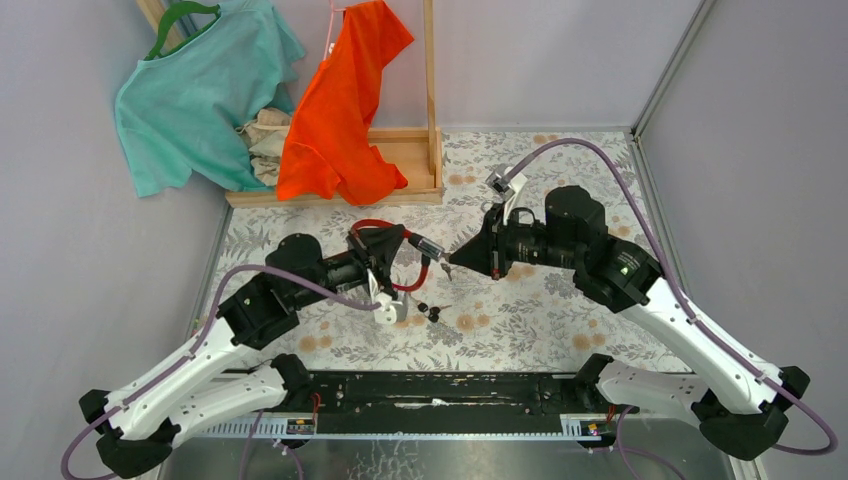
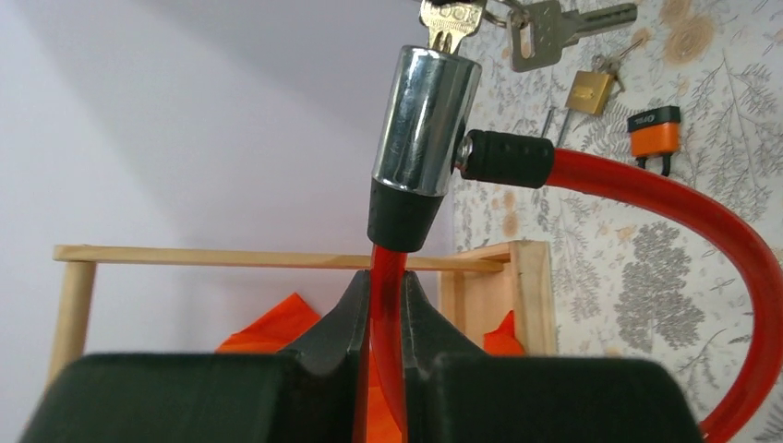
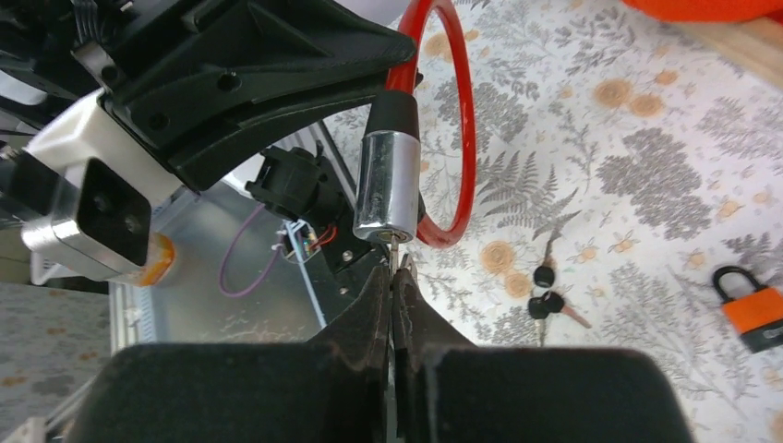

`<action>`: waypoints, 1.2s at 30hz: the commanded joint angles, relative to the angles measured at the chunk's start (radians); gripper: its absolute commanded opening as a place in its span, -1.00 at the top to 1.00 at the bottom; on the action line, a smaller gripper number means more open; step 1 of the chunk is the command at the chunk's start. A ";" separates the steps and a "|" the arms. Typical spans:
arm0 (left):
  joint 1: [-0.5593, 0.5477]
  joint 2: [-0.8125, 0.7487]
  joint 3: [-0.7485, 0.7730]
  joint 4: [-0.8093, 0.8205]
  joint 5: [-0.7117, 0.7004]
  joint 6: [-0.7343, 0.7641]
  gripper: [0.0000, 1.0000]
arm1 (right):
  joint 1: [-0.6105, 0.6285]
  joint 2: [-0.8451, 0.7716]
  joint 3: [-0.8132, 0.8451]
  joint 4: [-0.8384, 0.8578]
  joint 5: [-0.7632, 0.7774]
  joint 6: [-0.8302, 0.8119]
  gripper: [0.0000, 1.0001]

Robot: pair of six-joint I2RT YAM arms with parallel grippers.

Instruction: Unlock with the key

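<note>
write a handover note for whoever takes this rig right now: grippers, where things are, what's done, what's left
Left gripper: shut on the red plastic-coated cable just below the chrome lock cylinder, holding it off the table.
Right gripper: shut on the silver key, whose blade is in the cylinder's end.
Done: lock lifted and key entered; depth unclear.
Left: turn the key, then pull the black end plug from the cylinder's side, where it is seated now.

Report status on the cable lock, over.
Left hand shut on red cable below the barrel. Right hand shut on key, key in barrel. Nothing blocking; orange padlock lies aside.
</note>
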 commanded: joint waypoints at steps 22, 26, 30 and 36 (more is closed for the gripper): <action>-0.081 -0.070 -0.045 0.367 -0.075 0.122 1.00 | -0.155 -0.169 -0.321 0.594 -0.157 0.539 -0.38; -0.082 -0.020 0.036 0.333 -0.134 0.025 1.00 | -0.156 -0.257 -0.338 0.581 -0.078 0.359 -0.92; -0.081 0.038 0.114 0.283 -0.165 -0.077 1.00 | -0.154 -0.274 -0.365 0.634 -0.073 0.250 -0.97; -0.082 0.105 0.208 0.235 -0.206 -0.174 1.00 | -0.142 -0.228 -0.366 0.727 -0.108 0.155 -0.93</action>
